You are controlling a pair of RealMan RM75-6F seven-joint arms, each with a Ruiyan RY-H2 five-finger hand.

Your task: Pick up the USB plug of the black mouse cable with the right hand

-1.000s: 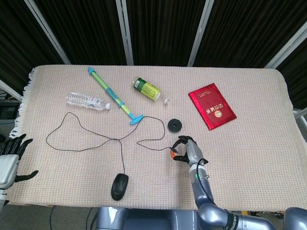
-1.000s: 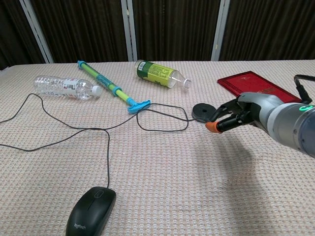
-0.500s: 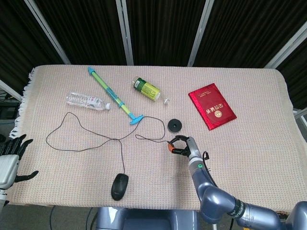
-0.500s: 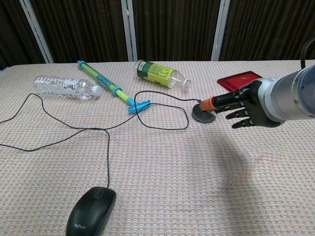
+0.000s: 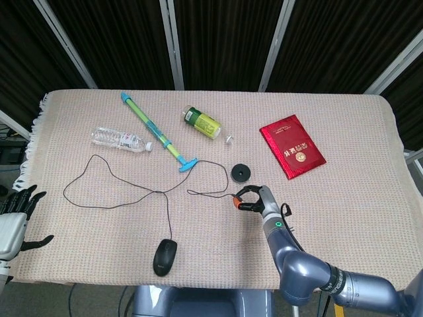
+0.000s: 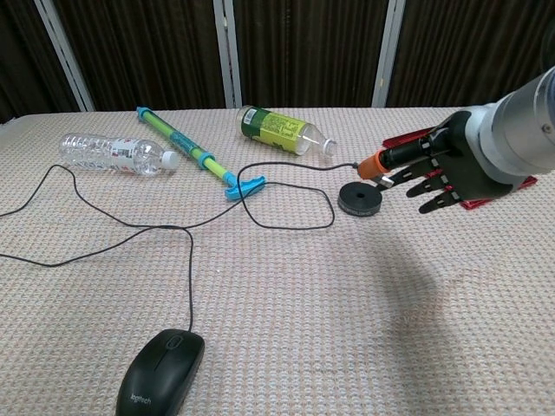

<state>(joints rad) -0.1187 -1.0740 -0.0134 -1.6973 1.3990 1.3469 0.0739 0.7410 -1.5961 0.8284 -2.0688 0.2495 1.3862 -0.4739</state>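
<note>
The black mouse (image 5: 164, 257) (image 6: 159, 374) lies near the table's front edge. Its thin black cable (image 5: 112, 205) (image 6: 286, 226) snakes over the beige cloth in loops. My right hand (image 5: 254, 199) (image 6: 444, 171) pinches the orange-collared USB plug (image 5: 236, 198) (image 6: 375, 162) and holds it lifted off the cloth, just in front of a small black disc (image 5: 240, 174) (image 6: 359, 200). The cable rises from the table to the plug. My left hand (image 5: 14, 218) hangs at the table's front left corner, fingers spread, holding nothing; only the head view shows it.
A clear water bottle (image 5: 119, 139) (image 6: 114, 153), a green-and-blue tube toy (image 5: 155, 132) (image 6: 195, 152) and a green-labelled bottle (image 5: 203, 123) (image 6: 284, 129) lie at the back. A red booklet (image 5: 292, 146) (image 6: 415, 141) rests at the right, partly behind my right hand in the chest view.
My right hand has risen with the USB plug but moved little sideways, staying just in front of the black disc. The cable's end loop was drawn along. The left hand stayed still.
</note>
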